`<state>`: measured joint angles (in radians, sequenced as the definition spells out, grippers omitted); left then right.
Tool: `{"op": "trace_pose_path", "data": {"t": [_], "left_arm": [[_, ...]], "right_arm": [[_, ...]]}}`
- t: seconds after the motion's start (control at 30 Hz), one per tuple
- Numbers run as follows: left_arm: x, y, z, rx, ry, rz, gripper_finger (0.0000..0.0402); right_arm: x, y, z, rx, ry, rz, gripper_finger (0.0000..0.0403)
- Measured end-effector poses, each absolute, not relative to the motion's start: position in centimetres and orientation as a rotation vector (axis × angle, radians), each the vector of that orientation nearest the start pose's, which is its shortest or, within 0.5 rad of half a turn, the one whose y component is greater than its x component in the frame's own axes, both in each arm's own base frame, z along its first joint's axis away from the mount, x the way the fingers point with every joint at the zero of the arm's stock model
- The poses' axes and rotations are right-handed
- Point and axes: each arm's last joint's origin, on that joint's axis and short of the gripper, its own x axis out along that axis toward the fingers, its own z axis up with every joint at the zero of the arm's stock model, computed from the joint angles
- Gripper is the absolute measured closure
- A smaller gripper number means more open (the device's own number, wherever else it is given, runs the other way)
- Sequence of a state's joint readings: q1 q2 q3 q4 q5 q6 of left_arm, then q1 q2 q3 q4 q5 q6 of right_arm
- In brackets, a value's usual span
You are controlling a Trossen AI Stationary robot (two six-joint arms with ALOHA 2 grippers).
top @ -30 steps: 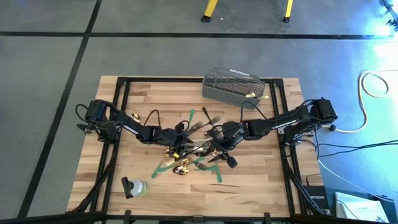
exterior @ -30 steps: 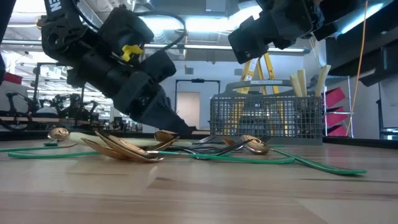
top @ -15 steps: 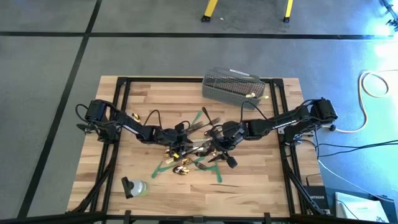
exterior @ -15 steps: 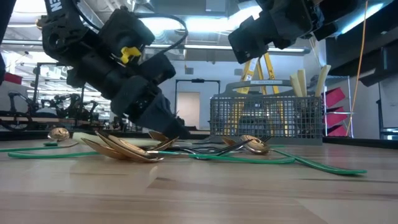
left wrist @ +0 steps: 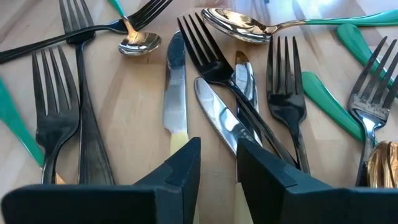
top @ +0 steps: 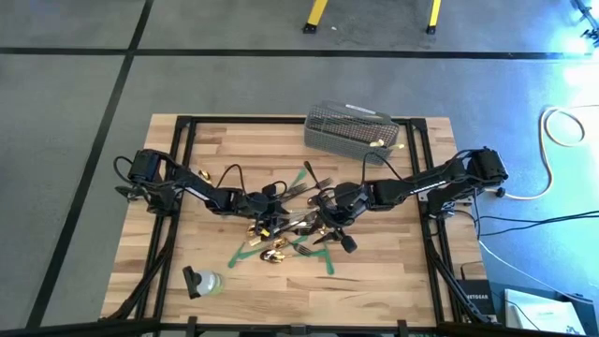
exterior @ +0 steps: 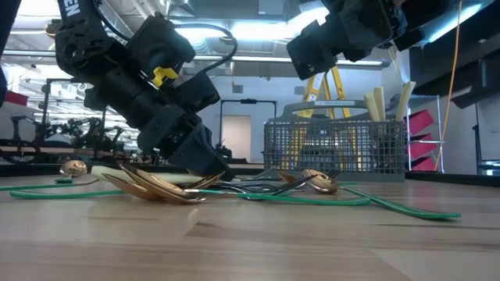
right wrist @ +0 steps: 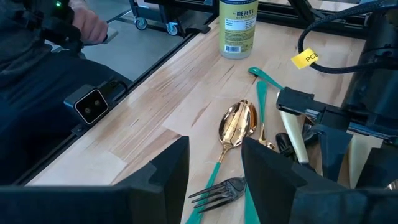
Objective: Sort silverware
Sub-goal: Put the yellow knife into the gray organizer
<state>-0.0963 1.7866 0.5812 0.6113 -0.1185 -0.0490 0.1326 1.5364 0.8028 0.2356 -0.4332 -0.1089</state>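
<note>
The silverware [top: 295,220] lies in a tangled pile at the middle of the table [top: 393,271], forks, knives and gold spoons crossing green utensil handles [top: 328,260], and in the high view both arms cover much of it. The left gripper [left wrist: 217,163] sits low in the middle of the pile, fingers a little apart astride a cream-handled knife [left wrist: 176,102] whose handle runs out of sight beneath them. The right gripper [right wrist: 214,163] hangs spread and empty at the pile's 3 o'clock side, the basket [top: 353,130] at 1 o'clock and a bottle [top: 203,281] at 7 o'clock.

Glossy metal silverware [left wrist: 217,81]; wood table [top: 374,271].
</note>
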Motion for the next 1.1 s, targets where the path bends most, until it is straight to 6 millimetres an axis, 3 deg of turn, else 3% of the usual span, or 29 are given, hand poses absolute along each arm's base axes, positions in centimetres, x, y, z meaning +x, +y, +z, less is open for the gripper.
{"op": "trace_pose_path", "data": {"t": [1.1], "left_arm": [[29.89, -2.07, 10.01, 0.126, 0.592, 0.117, 0.0311]], "right_arm": [[31.15, 5.35, 20.30, -0.031, 0.468, 0.569, 0.0272]]}}
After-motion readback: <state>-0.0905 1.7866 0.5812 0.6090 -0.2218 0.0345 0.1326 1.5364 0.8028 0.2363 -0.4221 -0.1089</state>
